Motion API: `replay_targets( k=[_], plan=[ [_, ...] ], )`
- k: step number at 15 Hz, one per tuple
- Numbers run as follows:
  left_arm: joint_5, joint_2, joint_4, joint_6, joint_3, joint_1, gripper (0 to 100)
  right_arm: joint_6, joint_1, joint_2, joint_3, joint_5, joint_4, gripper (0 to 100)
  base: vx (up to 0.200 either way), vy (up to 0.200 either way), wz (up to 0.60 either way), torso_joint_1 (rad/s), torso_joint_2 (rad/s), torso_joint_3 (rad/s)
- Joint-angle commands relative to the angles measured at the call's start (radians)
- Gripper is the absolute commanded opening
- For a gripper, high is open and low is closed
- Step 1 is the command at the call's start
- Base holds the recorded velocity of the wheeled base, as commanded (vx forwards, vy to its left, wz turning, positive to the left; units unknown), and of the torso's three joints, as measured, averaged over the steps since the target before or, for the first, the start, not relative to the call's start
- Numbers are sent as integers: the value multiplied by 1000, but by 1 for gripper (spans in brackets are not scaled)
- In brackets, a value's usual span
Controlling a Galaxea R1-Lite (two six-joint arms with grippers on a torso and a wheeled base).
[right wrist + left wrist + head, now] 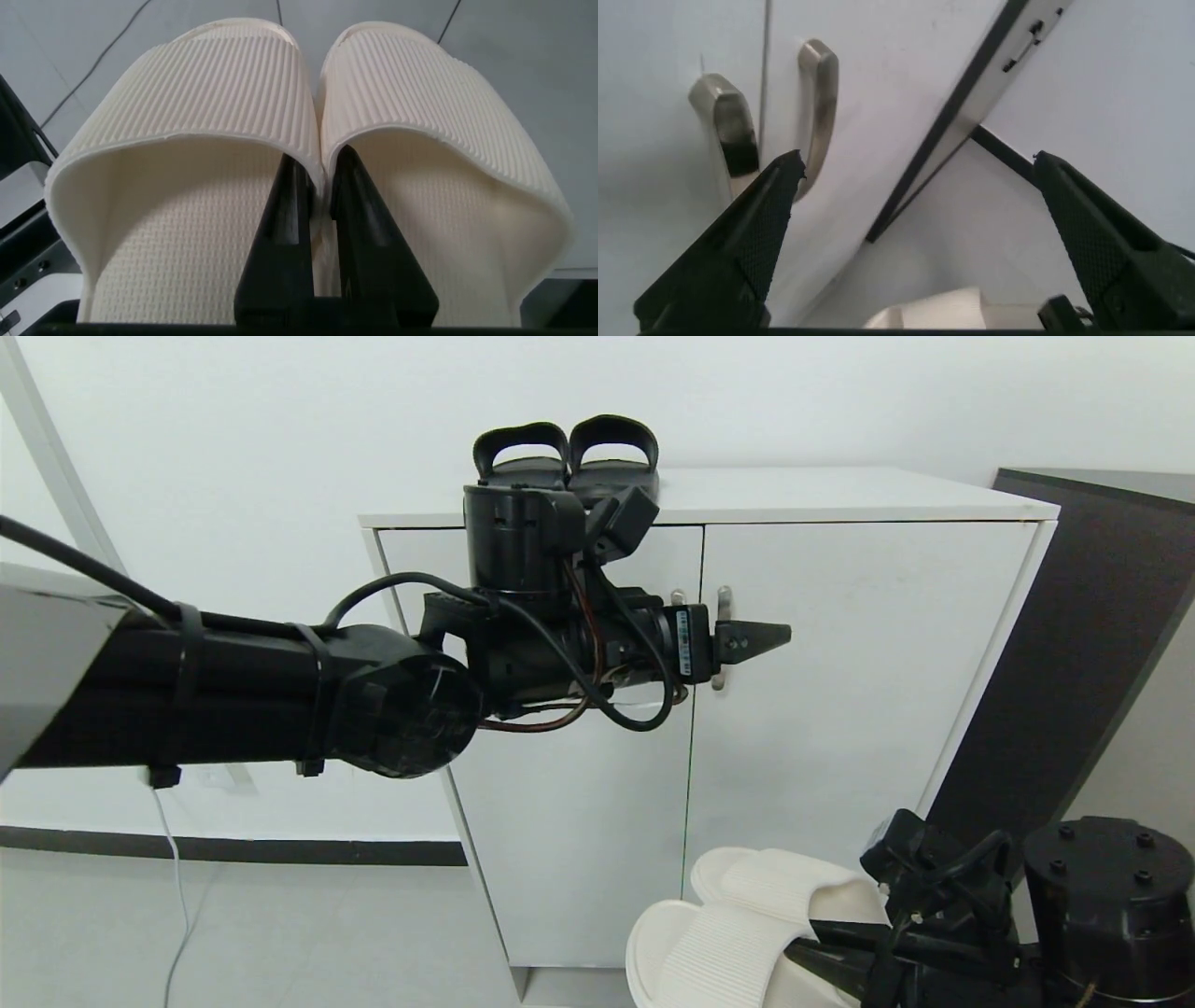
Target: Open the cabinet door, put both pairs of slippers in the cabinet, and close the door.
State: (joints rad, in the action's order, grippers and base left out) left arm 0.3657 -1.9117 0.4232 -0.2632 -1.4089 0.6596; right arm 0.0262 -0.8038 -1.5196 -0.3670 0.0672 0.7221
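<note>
1. Head view: we see the cabinet [840, 728] with both doors shut, so the opening is not yet done. Our left hand [767, 637] is level with the handles [722, 607], where the two doors meet, and has nothing in it. The black slippers [566, 453] sit side by side on top of the cabinet, at its front edge above the left door, so we judge that pair untouched. Low down in front of the cabinet, our right hand [826, 945] carries the cream slippers [738, 915]
2. Left wrist view: the left hand [920, 168] gapes wide, its fingers [747, 243] well apart and empty. One finger lies just in front of the handles [819, 103], and we cannot tell whether it touches them. Neither handle sits between the fingers, so we judge that the grasp for the pull has yet to be made
3. Right wrist view: the right hand [320, 196] is closed tight, pinching the adjoining inner walls of the two cream slippers [187, 112] together, so the pair hangs as one. We count that pair as picked up; opening the door, stowing both pairs and closing are all left
</note>
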Motion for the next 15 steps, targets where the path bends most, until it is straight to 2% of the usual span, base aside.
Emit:
replay_targets(
  k=[1, 4, 10, 11, 15],
  plan=[
    [-25, -23, 3, -1, -18, -1, 100, 0, 0, -4, 0, 0, -1, 0, 0, 0, 0, 0, 0, 0],
    [-47, -55, 0, -1, -58, 2, 100, 0, 0, -4, 0, 0, 0, 0, 0, 0, 0, 0, 0, 0],
    [-47, -118, -14, -2, -137, 15, 100, 1, 0, -5, 0, 0, -1, 0, 0, 0, 0, 0, 0, 0],
    [-47, -118, -14, -2, -137, 15, 0, 1, 0, -5, 0, 0, -1, 0, 0, 0, 0, 0, 0, 0],
    [-47, -109, -24, -4, -130, 22, 0, 0, 0, -4, 8, 3, -1, 0, 0, 0, 0, 0, 0, 0]
  ],
)
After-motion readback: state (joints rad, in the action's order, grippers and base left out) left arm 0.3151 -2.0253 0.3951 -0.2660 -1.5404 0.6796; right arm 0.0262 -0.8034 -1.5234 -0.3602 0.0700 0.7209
